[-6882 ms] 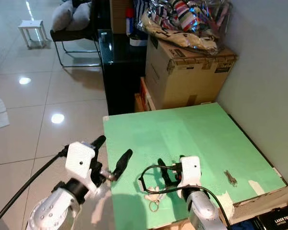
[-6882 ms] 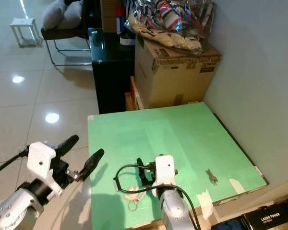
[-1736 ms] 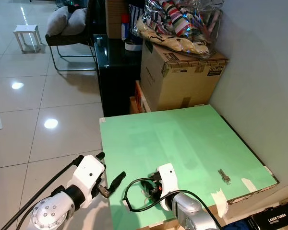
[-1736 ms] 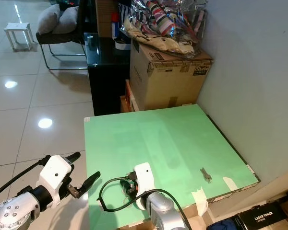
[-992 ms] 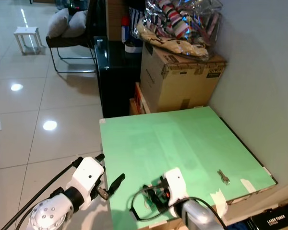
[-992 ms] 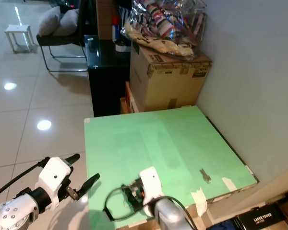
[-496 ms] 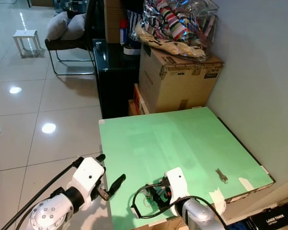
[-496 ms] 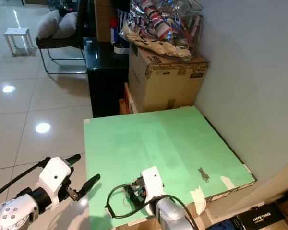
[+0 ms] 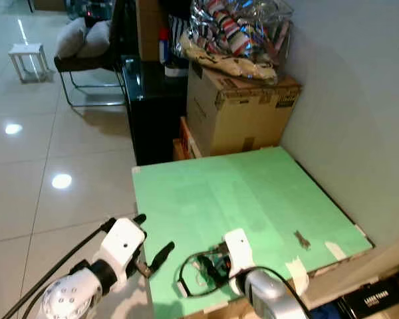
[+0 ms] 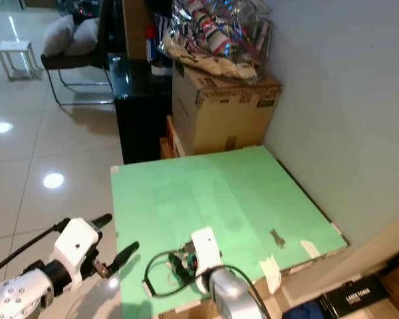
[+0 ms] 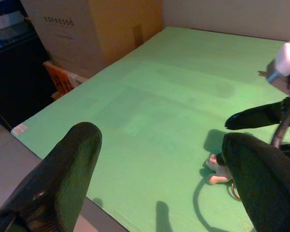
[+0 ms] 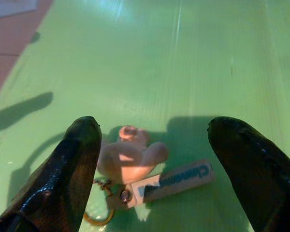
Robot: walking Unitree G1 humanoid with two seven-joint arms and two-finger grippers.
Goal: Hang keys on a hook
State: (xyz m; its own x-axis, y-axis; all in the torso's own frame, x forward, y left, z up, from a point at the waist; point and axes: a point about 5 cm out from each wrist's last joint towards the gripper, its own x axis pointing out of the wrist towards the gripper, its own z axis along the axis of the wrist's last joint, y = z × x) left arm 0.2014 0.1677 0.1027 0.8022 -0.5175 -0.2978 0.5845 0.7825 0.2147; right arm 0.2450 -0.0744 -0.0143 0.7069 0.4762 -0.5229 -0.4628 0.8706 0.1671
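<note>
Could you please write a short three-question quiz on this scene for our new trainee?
1. True or false: the right pincer is open above the key bunch, which lies on the green board.
2. Which hangs beside the board's edge, over the floor? A) left pincer B) right pincer C) cardboard box
3. Fill in: the bunch carries a pale pink charm and a flat ____ with printing.

Key: 1 true; 2 A; 3 tag.
</note>
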